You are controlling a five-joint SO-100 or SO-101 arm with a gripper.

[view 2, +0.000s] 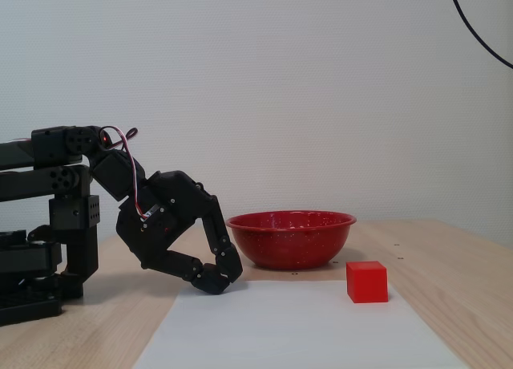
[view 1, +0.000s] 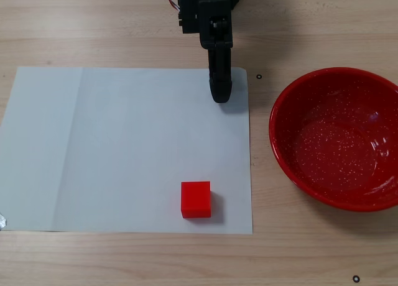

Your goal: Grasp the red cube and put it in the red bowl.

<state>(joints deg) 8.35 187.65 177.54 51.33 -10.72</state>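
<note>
The tool point(view 1: 220, 94) hangs low over the far edge of the white sheet point(view 1: 112, 155), its two fingers closed together on nothing. The red cube point(view 1: 196, 199) sits on the sheet well ahead of the fingertips, apart from them. The red bowl point(view 1: 283, 155) stands on the table point(view 1: 93, 31) beside the sheet, off to the tool's side.

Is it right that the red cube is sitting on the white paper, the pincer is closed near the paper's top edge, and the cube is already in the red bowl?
Not quite. In both fixed views the red cube lies outside the red bowl, on the white paper. The pincer looks closed, as you said.
</note>
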